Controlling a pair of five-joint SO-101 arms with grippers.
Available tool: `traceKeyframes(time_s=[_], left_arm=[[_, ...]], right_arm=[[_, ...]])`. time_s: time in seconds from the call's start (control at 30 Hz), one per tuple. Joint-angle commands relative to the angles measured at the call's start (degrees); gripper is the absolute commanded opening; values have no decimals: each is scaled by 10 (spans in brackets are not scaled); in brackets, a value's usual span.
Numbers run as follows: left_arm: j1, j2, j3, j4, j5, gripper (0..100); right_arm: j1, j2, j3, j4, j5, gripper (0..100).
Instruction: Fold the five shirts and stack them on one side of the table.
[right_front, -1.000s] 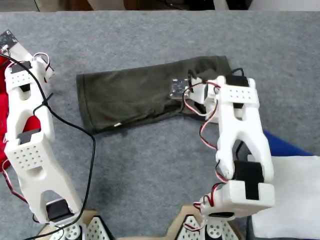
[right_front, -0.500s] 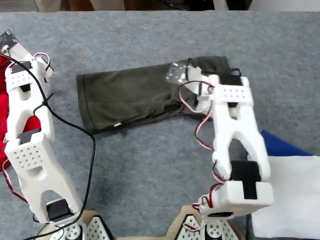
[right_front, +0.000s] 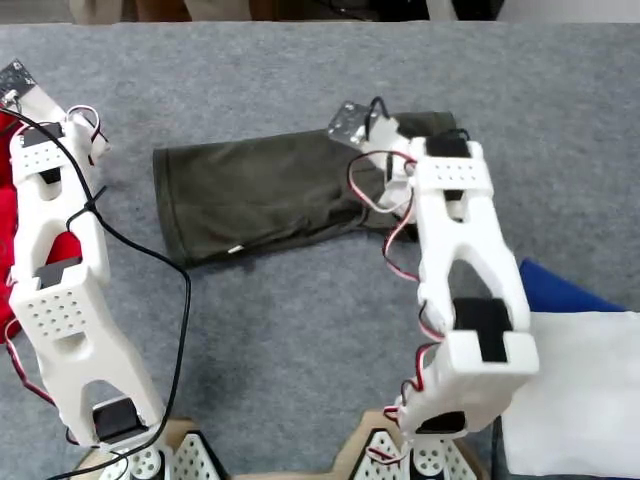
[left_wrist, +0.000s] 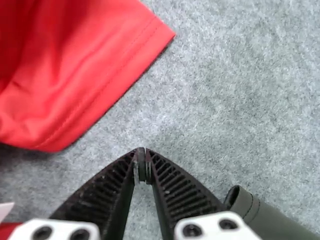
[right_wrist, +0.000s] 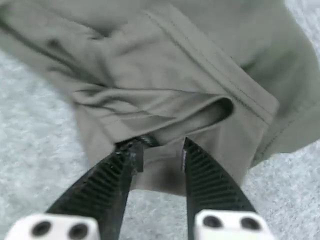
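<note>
1. Right gripper (right_wrist: 159, 150): jaws part open, straddling the hem at one end of the olive shirt (right_wrist: 165, 75). Cloth lies between the tips; it is not clamped.
2. Left gripper (left_wrist: 141, 165): jaws fully closed, tips touching, holding nothing. It hangs over bare table (left_wrist: 240, 100), between the red shirt (left_wrist: 60, 65) and a corner of the olive shirt.
3. Olive shirt: lies mid-table as 1 long strip, flat and slightly slanted.
4. Red shirt: at the table's left edge, beside the left arm.
5. Blue cloth (right_front: 555, 290) and white cloth (right_front: 585, 390): at the right edge, white overlapping blue.
6. Progress, as judged: lengthwise folds of the olive shirt look done. The cross-fold and stacking remain.
</note>
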Motion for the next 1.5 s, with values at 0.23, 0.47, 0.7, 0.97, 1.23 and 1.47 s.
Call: traceKeyframes(time_s=[0.23,0.47,0.7,0.97,1.23,1.47], left_arm=[[6,-8,-3,-7,-4,21],[6,-8,-3,-7,-4,21],[6,-8,-3,-7,-4,21],[6,-8,-3,-7,-4,21],[6,-8,-3,-7,-4,21],[6,-8,-3,-7,-4,21]], right_arm=[[34,64,-79,-4,-4,138],[34,69,-80,-8,-4,32],[51,71,-97,-8,-4,5],[62,74,-138,34,-6,7],[13,73,-138,76,-163,143],[3,84,-132,80,-197,188]])
